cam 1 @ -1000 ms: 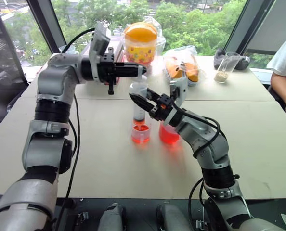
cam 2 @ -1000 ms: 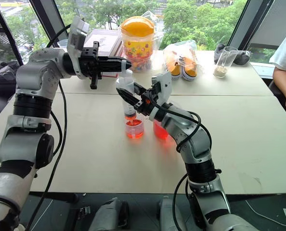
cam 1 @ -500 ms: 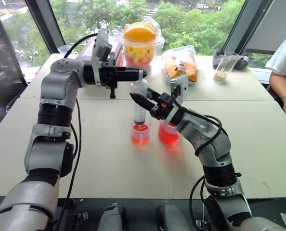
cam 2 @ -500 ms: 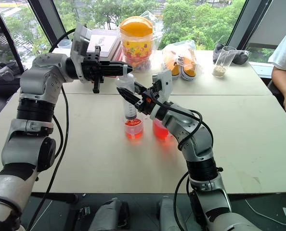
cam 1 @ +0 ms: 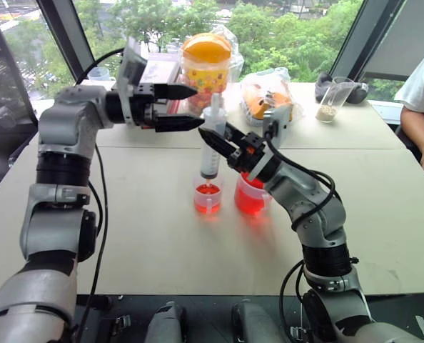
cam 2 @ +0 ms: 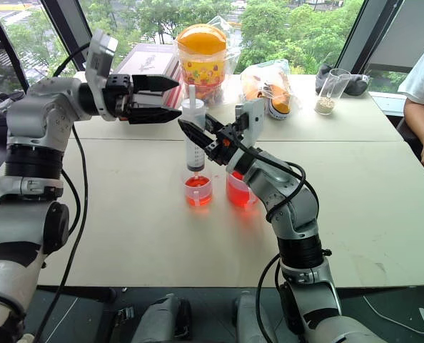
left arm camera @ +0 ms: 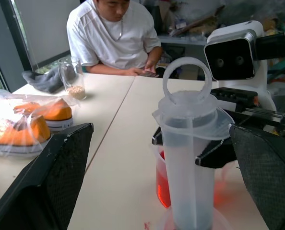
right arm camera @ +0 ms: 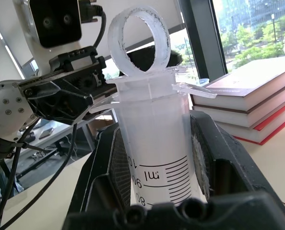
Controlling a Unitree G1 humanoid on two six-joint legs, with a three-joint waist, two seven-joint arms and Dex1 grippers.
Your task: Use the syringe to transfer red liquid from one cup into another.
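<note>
Mid-frame, the right arm rises from a low bent elbow and its gripper (cam 1: 216, 140) clamps the upright syringe (cam 1: 210, 151), tip over the small cup (cam 1: 207, 200) beside the fuller cup (cam 1: 250, 200), while the left arm reaches level from upper left, gripper (cam 1: 198, 107) spread beside the plunger.

left pincer (cam 1: 199, 106) spread, right pincer (cam 1: 214, 136) clamped

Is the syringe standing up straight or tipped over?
Upright. The syringe points its tip down over the small cup, ring on top, held by the right claw.
</note>
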